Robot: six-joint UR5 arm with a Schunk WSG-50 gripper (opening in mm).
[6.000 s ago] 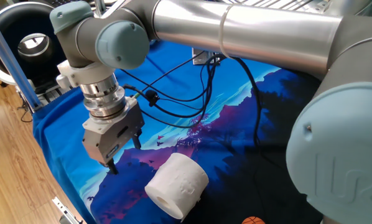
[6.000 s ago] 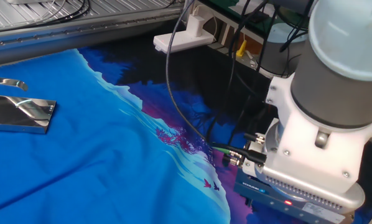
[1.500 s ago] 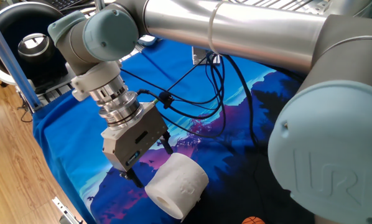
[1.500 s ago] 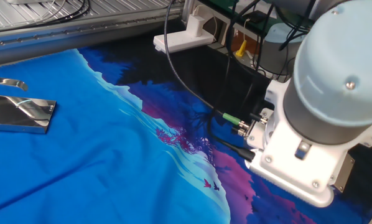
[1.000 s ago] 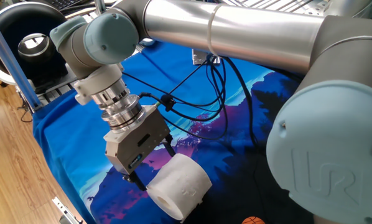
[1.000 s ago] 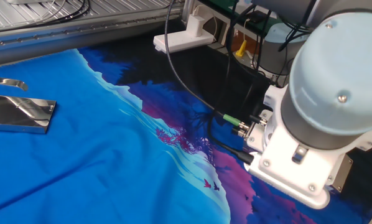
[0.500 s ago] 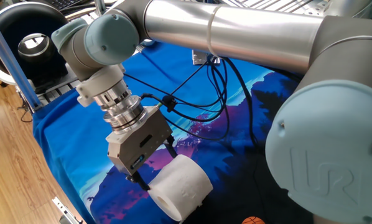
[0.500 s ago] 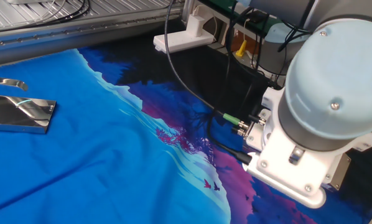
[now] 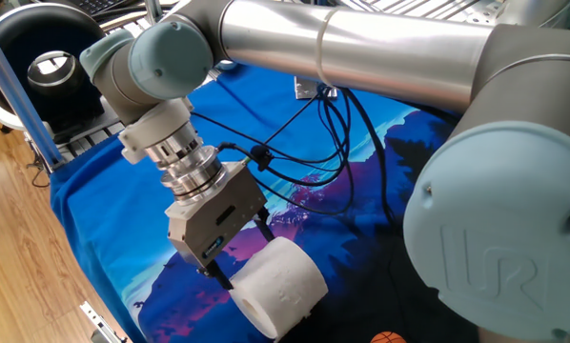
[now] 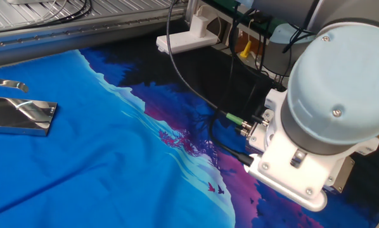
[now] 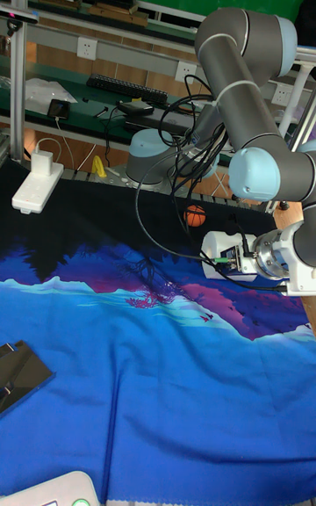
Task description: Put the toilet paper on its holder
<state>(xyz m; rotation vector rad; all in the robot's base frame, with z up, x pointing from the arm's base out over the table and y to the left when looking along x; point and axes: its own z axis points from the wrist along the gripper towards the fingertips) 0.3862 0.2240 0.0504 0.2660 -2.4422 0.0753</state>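
Note:
The toilet paper [image 9: 283,286] is a white embossed roll lying on its side on the blue cloth, its hollow core facing the front. My gripper [image 9: 243,253] hangs tilted just to its upper left, open. One dark fingertip [image 9: 220,278] sits by the roll's left end and the other finger [image 9: 265,228] above its far side. The holder [image 10: 21,114] is a shiny silver stand with a flat base, far left in the other fixed view; it also shows as the holder [image 11: 17,376] at the lower left of the tall view. There the wrist hides the fingers.
A large black ring-shaped device [image 9: 37,55] stands beyond the cloth's left edge. Black cables [image 9: 304,152] trail across the cloth behind the gripper. An orange ball [image 9: 388,336] lies at the front, and a white power strip [image 10: 186,38] at the back.
Over six seconds my gripper has moved to the right until its fingers flank the roll's upper-left end. The roll has shifted slightly to the right.

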